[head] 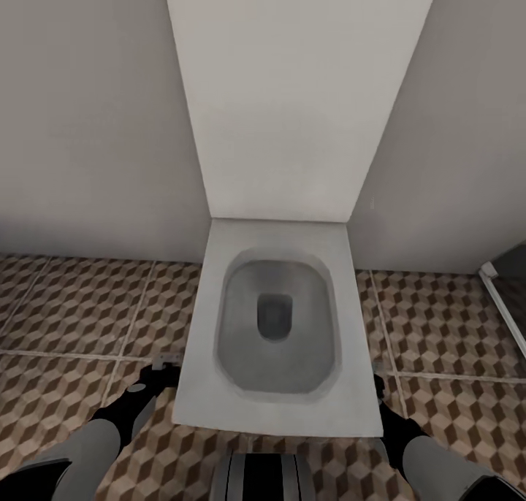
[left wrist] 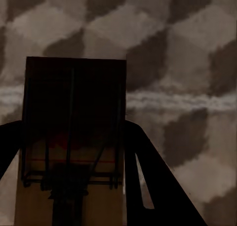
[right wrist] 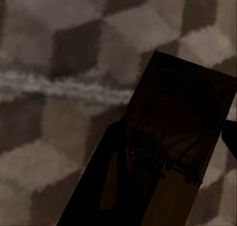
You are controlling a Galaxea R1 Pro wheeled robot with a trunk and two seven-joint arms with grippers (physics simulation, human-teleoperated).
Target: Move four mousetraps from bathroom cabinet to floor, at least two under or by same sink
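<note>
In the left wrist view, one mousetrap, a tan board with dark wire parts, sits between the fingers of my left gripper, which is shut on it just above the cube-patterned bathroom floor. My right gripper is shut on a second mousetrap, tilted over the same tiles. From the head view, the left gripper hangs low beside the toilet's left front corner, a bit of the mousetrap peeking out. The right gripper is at the toilet's right front corner. Cabinet and sink are out of view.
A white toilet stands straight ahead between my arms, with a tall white panel behind it against grey walls. Patterned floor spreads on both sides. A white frame edge shows at the far right.
</note>
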